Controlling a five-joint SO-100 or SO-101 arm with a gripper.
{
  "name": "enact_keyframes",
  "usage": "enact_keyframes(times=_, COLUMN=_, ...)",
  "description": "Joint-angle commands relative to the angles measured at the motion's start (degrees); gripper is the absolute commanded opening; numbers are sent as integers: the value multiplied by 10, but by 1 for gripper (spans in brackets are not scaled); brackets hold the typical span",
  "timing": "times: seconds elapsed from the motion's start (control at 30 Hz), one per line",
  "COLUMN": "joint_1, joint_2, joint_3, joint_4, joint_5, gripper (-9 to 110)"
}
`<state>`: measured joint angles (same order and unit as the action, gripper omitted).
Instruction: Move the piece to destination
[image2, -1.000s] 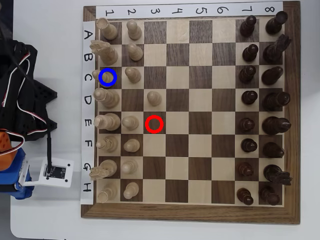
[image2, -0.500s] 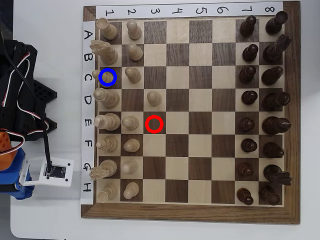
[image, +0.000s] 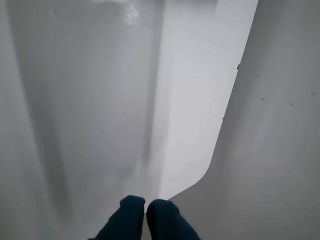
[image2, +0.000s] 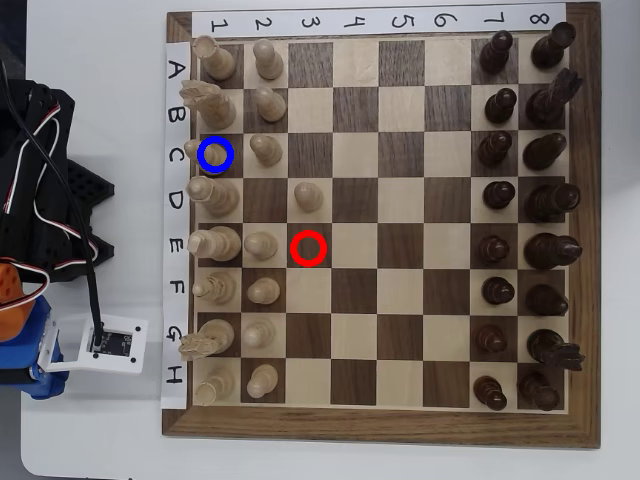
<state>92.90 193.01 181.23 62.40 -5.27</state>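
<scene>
In the overhead view the piece (image2: 210, 155), a pale cream chessman, stands inside the blue ring on the destination (image2: 235, 138), the dark square in row C, column 1. A red ring (image2: 309, 247) marks a bare square in row E, column 3. The arm (image2: 40, 200) is folded off the board's left side. In the wrist view my gripper (image: 145, 210) is at the bottom edge, its dark blue fingertips (image: 131, 209) pressed together with nothing between them, over the white table (image: 190, 100) near its rounded corner. No chess piece appears in the wrist view.
Cream pieces fill columns 1 and 2, with one cream pawn (image2: 309, 195) in column 3. Dark pieces (image2: 495, 195) fill columns 7 and 8. A white camera module (image2: 105, 340) and black cables (image2: 60, 215) lie left of the wooden board (image2: 380, 428).
The arm's black cable has shifted slightly to the left. No piece on the board has moved.
</scene>
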Motion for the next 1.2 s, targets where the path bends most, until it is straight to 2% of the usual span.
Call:
enact_keyframes(times=0.0, joint_1=-10, joint_2=33, joint_3=-22, joint_4=2, joint_5=-8, gripper=0)
enact_keyframes(times=0.53, joint_1=-16, joint_2=33, joint_3=-22, joint_4=2, joint_5=-10, gripper=0)
enact_keyframes(times=0.77, joint_1=18, joint_2=33, joint_3=-22, joint_4=4, joint_5=45, gripper=0)
enact_keyframes(times=1.17, joint_1=18, joint_2=33, joint_3=-22, joint_4=4, joint_5=46, gripper=0)
